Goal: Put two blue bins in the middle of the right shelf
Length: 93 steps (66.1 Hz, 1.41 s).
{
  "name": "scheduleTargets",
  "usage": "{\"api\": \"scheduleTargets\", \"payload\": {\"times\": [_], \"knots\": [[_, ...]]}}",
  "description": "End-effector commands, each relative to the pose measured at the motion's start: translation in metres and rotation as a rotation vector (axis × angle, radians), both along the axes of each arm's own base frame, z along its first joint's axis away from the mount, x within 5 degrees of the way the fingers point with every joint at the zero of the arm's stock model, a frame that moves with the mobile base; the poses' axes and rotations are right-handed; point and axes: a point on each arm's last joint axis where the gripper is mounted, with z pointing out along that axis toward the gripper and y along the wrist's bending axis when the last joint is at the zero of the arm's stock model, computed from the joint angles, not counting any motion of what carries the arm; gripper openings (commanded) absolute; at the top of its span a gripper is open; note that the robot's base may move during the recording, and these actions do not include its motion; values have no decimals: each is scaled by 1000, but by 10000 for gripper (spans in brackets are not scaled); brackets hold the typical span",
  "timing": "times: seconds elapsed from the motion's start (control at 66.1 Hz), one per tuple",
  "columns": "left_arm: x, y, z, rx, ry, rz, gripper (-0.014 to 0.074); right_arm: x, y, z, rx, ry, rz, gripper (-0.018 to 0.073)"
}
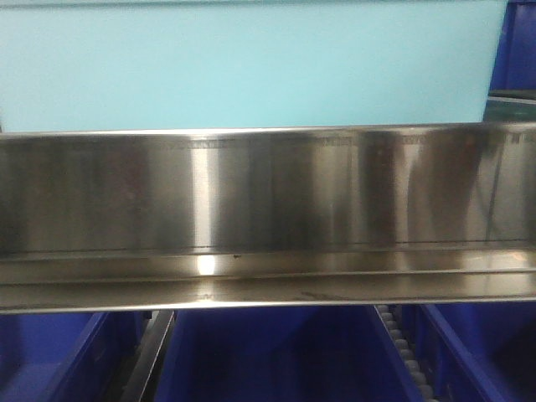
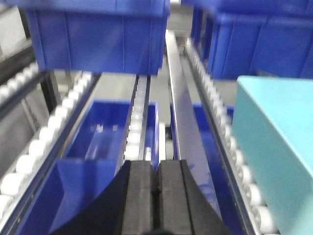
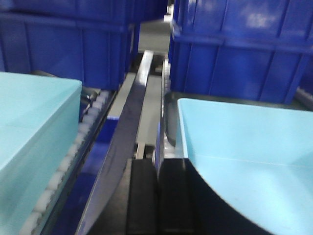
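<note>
Front view: pale bin [image 1: 251, 63] stands behind the steel rail [image 1: 268, 218].
Left wrist view: left claw [image 2: 156, 196] clenched, empty; pale bin [image 2: 276, 147] lies to its right.
Right wrist view: right claw [image 3: 157, 196] clenched, empty; pale bin [image 3: 34, 127] to its left, second pale bin [image 3: 244, 142] just beside it at right.

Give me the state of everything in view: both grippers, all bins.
left gripper: shut, holding nothing
right gripper: shut, holding nothing
left pale blue bin: upright, not gripped
right pale blue bin: upright beside the right gripper, not gripped
dark blue bins: upright on the rack, untouched
</note>
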Motion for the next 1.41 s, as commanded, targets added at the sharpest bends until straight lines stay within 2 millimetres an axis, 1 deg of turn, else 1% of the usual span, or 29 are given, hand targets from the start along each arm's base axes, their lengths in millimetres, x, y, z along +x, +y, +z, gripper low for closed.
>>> {"api": "scheduleTargets", "payload": {"times": [0.0,0.091,0.242,0.318,0.378,0.439,0.454,0.514,0.56,0.605,0.696,0.771,0.877,0.923,1.029,1.134,1.24,1.301,1.392], "knots": [[12,-1,8,5,32,-1,-111,15,2,12,-1,12,-1,-167],[22,-3,11,6,28,-4,-111,27,3,19,-2,19,-2,-167],[34,-4,12,4,1,-9,-111,39,5,20,7,26,0,-167],[41,-6,12,-2,15,-11,-111,48,7,21,23,114,8,-167],[48,-7,16,-20,61,-13,-111,58,9,28,30,172,14,-167],[59,-9,20,-19,127,-13,-111,68,11,38,30,216,19,-167],[62,-9,21,-18,143,-12,-111,72,11,37,30,229,19,-167],[78,-11,24,-11,209,-10,-111,83,13,46,49,281,15,-167],[91,-13,30,-9,236,-8,-111,97,15,48,78,345,1,-167],[103,-15,32,-19,269,-12,-111,106,17,49,106,384,-11,-167],[121,-21,40,-46,311,-26,-111,123,24,52,134,414,-5,-148],[135,-30,43,-77,357,-23,-111,132,34,53,154,437,-1,-143],[151,-45,48,-77,412,16,-111,139,50,51,131,475,-42,-143],[158,-54,50,-63,428,29,-111,141,56,50,94,487,-62,-143],[165,-78,58,-45,426,1,-111,144,76,51,55,533,-30,-143],[167,-99,64,-67,431,-25,-111,150,94,52,21,611,-12,-143],[169,-119,62,-42,433,-64,-111,157,108,50,-7,662,3,-143],[171,-131,55,-13,448,-86,-111,161,116,48,-6,667,24,-143],[174,-141,45,-1,493,-86,-111,162,126,45,-9,668,54,-134]]}}
